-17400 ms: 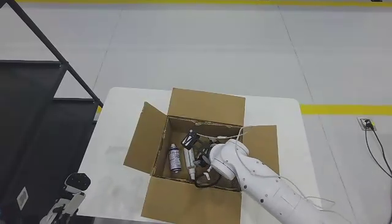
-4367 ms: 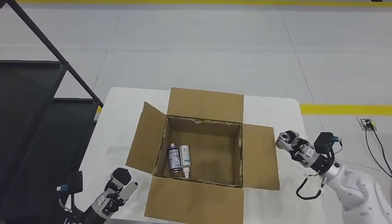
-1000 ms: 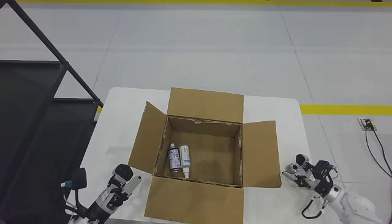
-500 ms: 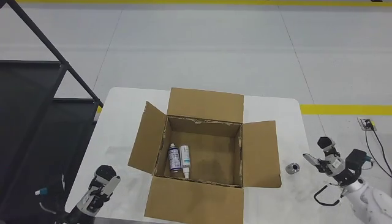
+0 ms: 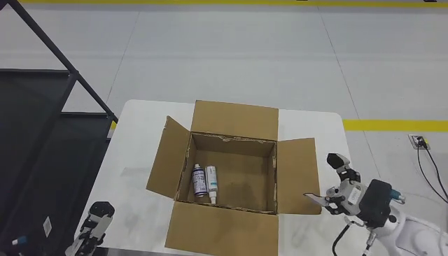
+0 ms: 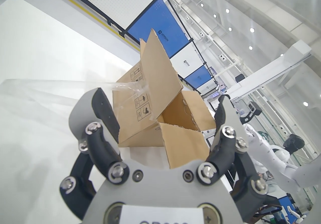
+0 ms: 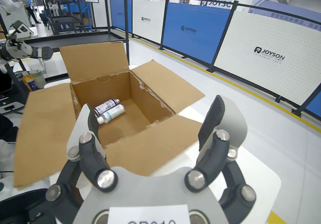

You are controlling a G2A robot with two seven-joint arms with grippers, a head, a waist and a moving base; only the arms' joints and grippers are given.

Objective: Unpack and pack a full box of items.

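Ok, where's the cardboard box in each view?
Top view: cardboard box central on the white table, flaps open.
Left wrist view: box from outside, beyond the left gripper.
Right wrist view: box interior with two bottles, beyond the right gripper.
Shared landmark: the white table.

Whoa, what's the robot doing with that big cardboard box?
Its job is to unpack and repack the cardboard box, which sits open on the white table with all four flaps spread. Two bottles lie side by side on its floor. The right gripper is open and empty beside the box's right flap. The left gripper is open and empty near the table's front left corner.
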